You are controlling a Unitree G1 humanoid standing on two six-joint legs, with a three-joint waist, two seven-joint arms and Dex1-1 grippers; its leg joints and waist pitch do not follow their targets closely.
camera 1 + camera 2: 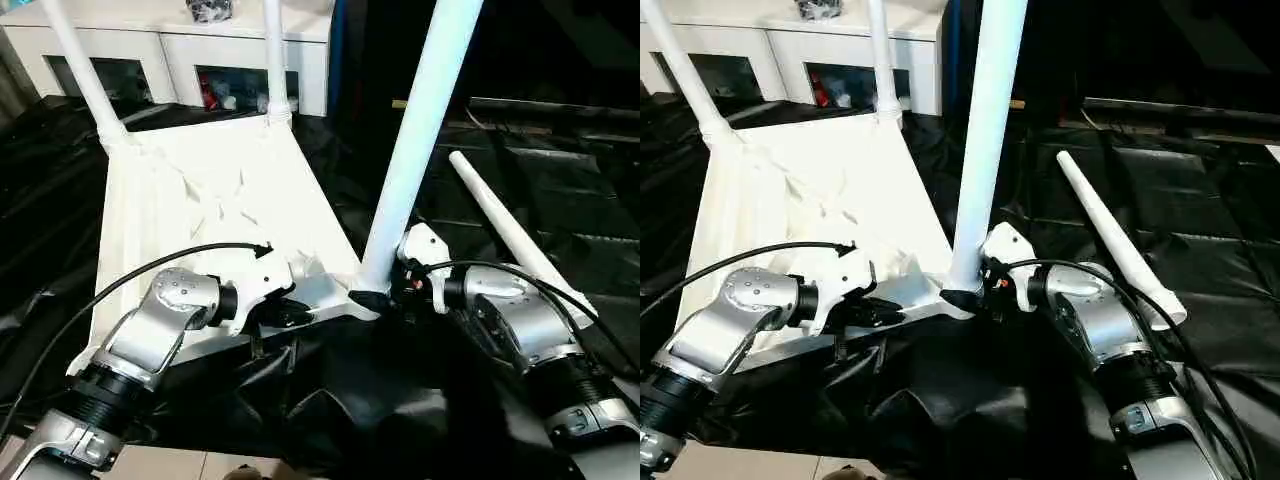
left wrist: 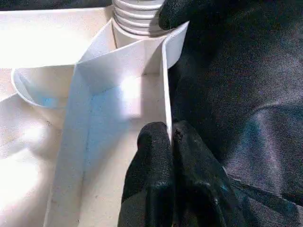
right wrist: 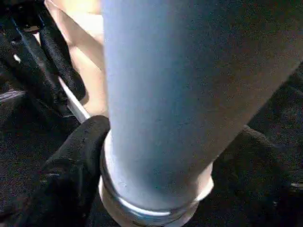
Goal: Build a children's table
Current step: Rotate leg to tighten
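You are pinching the upturned table top's (image 1: 200, 200) near rim with your left gripper (image 2: 170, 135). Your right gripper (image 3: 156, 179) is clasping the third leg (image 1: 420, 140) at its near-right socket; keep it upright while seating it.

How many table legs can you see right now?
4: two far legs standing in the tabletop's far corners, one near leg held upright by the right gripper, one loose leg lying on the black sheet.

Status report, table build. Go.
Left gripper pinching tabletop rim. Right gripper clamped on third leg at near corner socket. Two far legs standing; fourth leg loose on black sheet. Nothing in the way.
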